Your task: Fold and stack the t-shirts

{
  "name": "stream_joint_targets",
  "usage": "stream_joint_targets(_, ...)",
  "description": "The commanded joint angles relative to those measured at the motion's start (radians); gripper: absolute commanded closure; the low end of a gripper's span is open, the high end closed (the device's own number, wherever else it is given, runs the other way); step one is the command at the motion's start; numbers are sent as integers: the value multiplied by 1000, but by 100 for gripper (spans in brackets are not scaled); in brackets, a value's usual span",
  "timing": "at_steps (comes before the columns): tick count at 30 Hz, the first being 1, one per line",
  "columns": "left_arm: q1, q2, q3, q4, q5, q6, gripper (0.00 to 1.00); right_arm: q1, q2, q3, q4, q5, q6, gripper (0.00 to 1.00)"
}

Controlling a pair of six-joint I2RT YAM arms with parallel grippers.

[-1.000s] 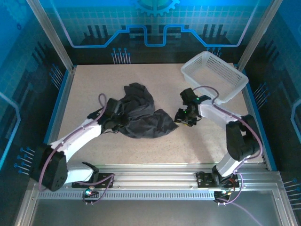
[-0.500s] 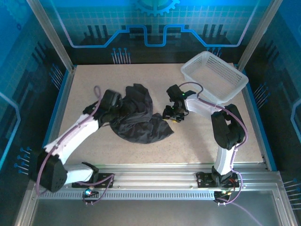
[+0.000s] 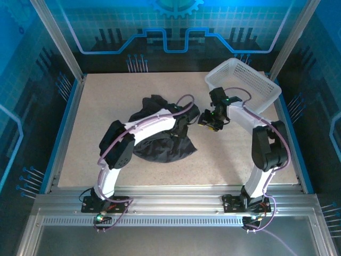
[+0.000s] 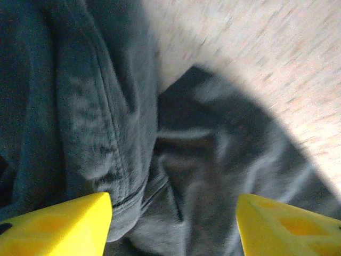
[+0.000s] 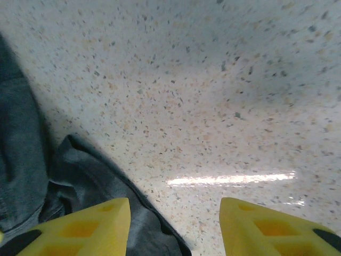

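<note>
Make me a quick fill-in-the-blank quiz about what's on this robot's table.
1. The white lattice basket stands at the table's far ___ corner.
2. The left claw hangs over the dark t-shirt with its jaws ___.
3. The right claw has ___ fingertips.
Missing words: right; open; yellow.

Tool (image 5: 173,213): yellow fingers (image 5: 80,226) apart. T-shirt (image 5: 24,154): dark, rumpled, left of tool. Tabletop (image 5: 213,106): speckled, ahead.
</note>
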Motion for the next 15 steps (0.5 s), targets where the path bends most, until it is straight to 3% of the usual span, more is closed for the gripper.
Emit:
stream_joint_targets(1, 8, 14, 3, -144, -189, 42, 41, -15, -27, -21, -22, -39, -12, 51)
stream_joint_targets(9, 37, -31, -125, -27, -255, 93, 54, 12, 16, 7, 3, -66, 2, 51)
stream_joint_targets(11, 50, -24, -138, -24, -261, 89, 64, 23, 30, 21, 0, -67, 4, 51)
stream_joint_targets(15, 85, -104, -191, 6, -295, 68, 99, 40, 40, 40, -4, -65, 4, 51)
